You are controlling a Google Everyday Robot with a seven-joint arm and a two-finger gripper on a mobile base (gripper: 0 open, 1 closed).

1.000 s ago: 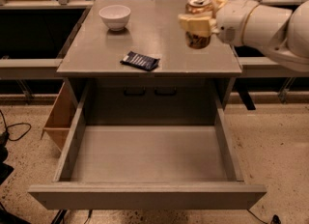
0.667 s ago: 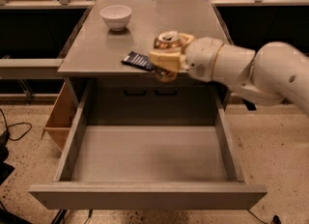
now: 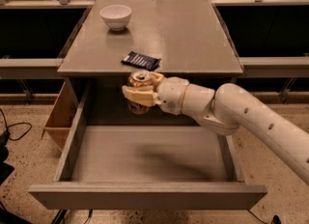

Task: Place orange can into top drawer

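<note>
My gripper (image 3: 140, 92) is shut on the orange can (image 3: 140, 80), an orange-gold can with a silver top, held upright. It hangs in front of the counter's front edge, above the back of the open top drawer (image 3: 145, 158). The drawer is pulled fully out, wide and grey, with a flat bare bottom and a plain front panel (image 3: 145, 196). My white arm (image 3: 231, 114) reaches in from the right across the drawer's right side.
A white bowl (image 3: 116, 16) stands at the back left of the grey counter (image 3: 183, 30). A dark blue packet (image 3: 140, 60) lies near the counter's front edge, just above the can. A cardboard box (image 3: 60, 117) sits on the floor left of the drawer. Cables lie at far left.
My arm has carried the can from above the counter's right side leftward and down, off the front edge, to over the back of the open drawer.
</note>
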